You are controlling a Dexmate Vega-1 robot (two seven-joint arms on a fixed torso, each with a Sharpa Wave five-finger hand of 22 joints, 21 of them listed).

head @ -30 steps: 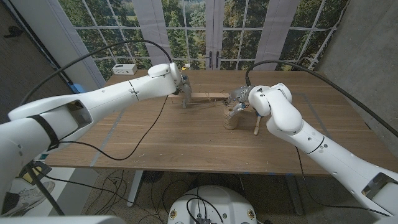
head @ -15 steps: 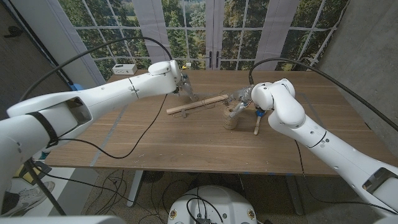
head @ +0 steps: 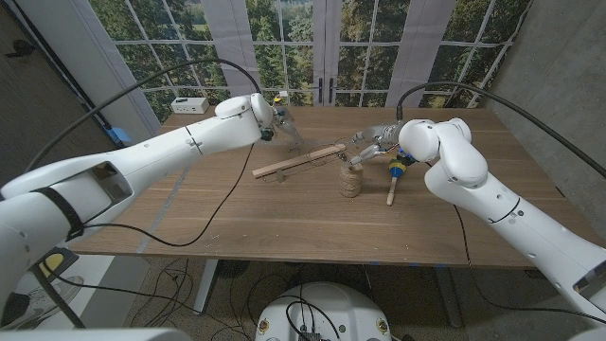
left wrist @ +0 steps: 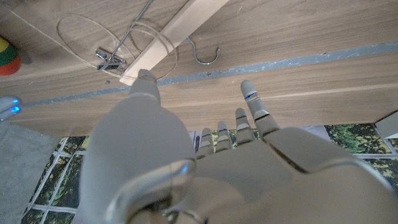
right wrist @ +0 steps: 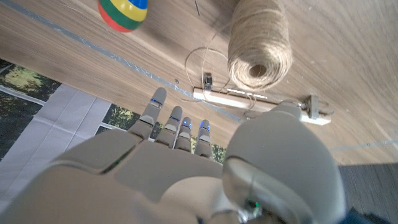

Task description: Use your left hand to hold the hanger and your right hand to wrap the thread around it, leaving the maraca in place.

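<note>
The wooden hanger (head: 298, 159) lies slanted on the table, with its metal hook (left wrist: 208, 56) and a clip (left wrist: 109, 59) beside loose loops of thread. My left hand (head: 275, 121) hovers just behind its middle, fingers apart, holding nothing; the thumb (left wrist: 142, 84) points at the bar's end (left wrist: 186, 22). The twine spool (head: 352, 182) stands upright by the hanger's right end (right wrist: 249, 98). My right hand (head: 379, 140) is above and behind the spool (right wrist: 261, 43), fingers stretched out, nothing seen in it. The striped maraca (head: 394, 173) lies right of the spool.
A small white box (head: 190, 104) sits at the table's far left corner. A black cable (head: 213, 204) trails over the left half of the table. Windows stand behind the far edge.
The hanger has gone from level under my left hand to lying slanted on the table. My left hand has lifted off it. My right hand has moved up a little.
</note>
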